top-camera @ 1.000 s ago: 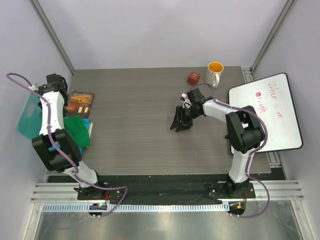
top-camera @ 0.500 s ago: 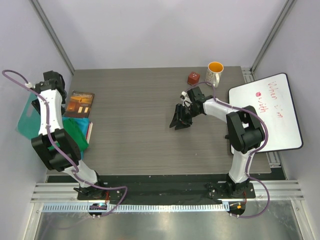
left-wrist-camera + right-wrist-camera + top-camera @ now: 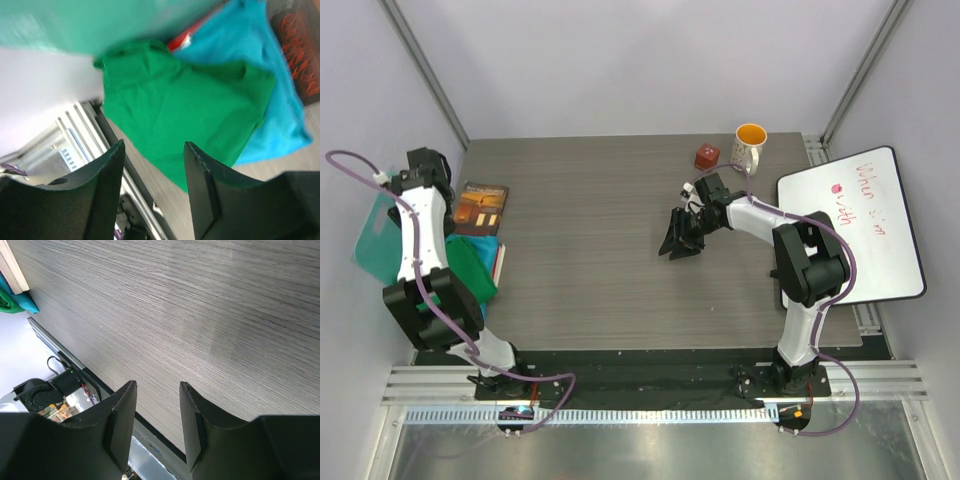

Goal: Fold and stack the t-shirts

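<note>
Two t-shirts point(image 3: 475, 262) lie together at the left edge of the table point(image 3: 620, 230) — the green t-shirt point(image 3: 185, 110) creased and spread over the teal-blue t-shirt point(image 3: 272, 95), which shows along one side. Left gripper point(image 3: 153, 150) hovers above the green one, fingers parted, nothing between them. Right gripper point(image 3: 157, 390) hangs over bare table near the middle, well apart from the shirts — fingers likewise parted, holding nothing. Book point(image 3: 482, 207) lies just beyond the shirts
</note>
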You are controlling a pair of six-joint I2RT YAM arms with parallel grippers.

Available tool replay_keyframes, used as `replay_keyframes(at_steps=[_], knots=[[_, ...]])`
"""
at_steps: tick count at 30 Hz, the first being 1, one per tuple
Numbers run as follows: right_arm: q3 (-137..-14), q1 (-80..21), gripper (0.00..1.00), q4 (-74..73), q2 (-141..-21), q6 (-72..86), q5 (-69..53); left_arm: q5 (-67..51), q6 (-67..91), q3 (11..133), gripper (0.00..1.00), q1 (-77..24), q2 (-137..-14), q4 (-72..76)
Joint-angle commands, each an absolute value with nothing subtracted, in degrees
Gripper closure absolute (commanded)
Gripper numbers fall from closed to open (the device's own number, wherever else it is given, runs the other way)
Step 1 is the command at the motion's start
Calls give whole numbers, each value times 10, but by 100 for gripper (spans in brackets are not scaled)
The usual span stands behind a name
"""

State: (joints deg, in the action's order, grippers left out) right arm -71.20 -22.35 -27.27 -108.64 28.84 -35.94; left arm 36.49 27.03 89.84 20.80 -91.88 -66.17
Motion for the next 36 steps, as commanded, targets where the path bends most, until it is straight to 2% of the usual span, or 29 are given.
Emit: replay_keyframes(at_steps=[1, 3, 19, 30, 36], knots=[[-732, -221, 54, -259, -1070, 296, -367, 315, 274, 813, 46, 203, -852, -618], [-732, -221, 54, -259, -1072, 299, -370, 309, 272, 786, 43, 202, -845, -595], [-725, -221, 54, -257, -1056, 316, -360, 270, 287, 762, 44, 200, -946, -511], [-725, -221, 54, -257, -1037, 330, -346, 276, 295, 771, 44, 118, -1020, -503], [-725, -221, 54, -257, -1024, 338, -340, 250, 300, 756, 42, 108, -1002, -482]])
